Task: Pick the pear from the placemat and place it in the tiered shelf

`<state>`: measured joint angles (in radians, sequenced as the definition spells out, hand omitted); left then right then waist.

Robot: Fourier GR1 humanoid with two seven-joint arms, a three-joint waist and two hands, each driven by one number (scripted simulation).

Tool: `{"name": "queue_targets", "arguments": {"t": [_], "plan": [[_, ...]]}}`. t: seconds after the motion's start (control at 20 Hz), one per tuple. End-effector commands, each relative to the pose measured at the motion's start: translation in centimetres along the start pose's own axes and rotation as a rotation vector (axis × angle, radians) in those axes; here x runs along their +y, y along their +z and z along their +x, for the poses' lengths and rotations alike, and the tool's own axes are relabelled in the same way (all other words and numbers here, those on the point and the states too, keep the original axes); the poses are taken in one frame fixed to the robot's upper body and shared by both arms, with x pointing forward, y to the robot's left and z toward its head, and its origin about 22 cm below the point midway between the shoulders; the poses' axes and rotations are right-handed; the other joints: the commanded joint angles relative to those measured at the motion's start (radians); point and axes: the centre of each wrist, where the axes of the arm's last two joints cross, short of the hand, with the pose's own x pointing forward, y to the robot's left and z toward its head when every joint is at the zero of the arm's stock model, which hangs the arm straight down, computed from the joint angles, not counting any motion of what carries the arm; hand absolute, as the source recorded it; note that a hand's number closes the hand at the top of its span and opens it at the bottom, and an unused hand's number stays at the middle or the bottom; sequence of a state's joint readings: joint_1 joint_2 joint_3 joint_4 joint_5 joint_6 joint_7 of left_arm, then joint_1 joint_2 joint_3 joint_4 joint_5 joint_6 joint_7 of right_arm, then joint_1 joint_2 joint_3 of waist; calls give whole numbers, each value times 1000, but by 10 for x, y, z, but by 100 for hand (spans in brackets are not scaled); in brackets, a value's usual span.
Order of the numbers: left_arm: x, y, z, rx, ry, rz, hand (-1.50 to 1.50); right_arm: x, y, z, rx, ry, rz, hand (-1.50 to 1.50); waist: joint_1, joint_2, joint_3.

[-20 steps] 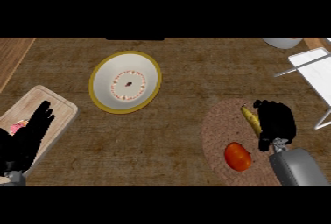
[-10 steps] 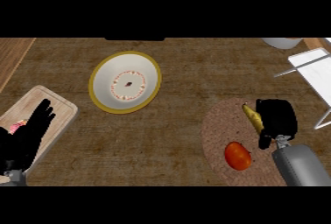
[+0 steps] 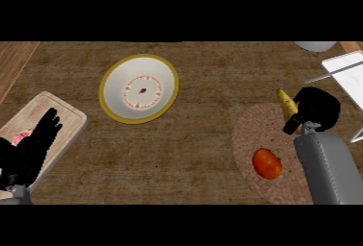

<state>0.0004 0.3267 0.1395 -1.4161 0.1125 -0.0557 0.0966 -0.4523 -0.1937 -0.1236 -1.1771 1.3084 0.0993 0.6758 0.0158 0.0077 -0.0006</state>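
My right hand is curled round the yellow pear, whose tip sticks out at the hand's left side. Hand and pear hang over the far right edge of the round brown placemat. The white tiered shelf stands just beyond them at the upper right, partly cut off by the view's edge. My left hand rests open at the lower left, fingers up, over a wooden cutting board.
A red-orange fruit lies on the placemat beside my right forearm. A yellow-rimmed white plate sits left of centre. Something pink lies on the cutting board. A grey bowl shows at the top right.
My right hand has moved up and to the right toward the shelf, carrying the pear with it. The left hand has stayed still.
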Motion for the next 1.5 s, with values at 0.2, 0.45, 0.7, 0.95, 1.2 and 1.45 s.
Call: {"name": "queue_targets", "arguments": {"t": [0.2, 0.45, 0.7, 0.95, 1.2, 1.45], "plan": [[-2, -8, 4, 9, -2, 1, 0, -76, -18, 55, 254, -241, -80, 150, -4, -5, 1], [5, 0, -7, 28, -24, 16, 0, -150, 1, 66, 256, -349, -156, 150, -16, -12, 0], [18, 13, -13, 27, 0, 48, 0, -171, 39, 67, 265, -589, -257, 150, -22, -15, 0], [12, -1, -10, 15, 12, 34, 0, -208, 66, 72, 278, -627, -349, 150, -19, -11, 0], [4, 13, -32, 14, 2, 19, 0, -242, 87, 68, 272, -650, -424, 150, -14, -10, 0], [-5, -7, -2, 14, -10, 21, 0, -287, 74, 50, 317, -628, -525, 150, -16, -9, 0]]}}
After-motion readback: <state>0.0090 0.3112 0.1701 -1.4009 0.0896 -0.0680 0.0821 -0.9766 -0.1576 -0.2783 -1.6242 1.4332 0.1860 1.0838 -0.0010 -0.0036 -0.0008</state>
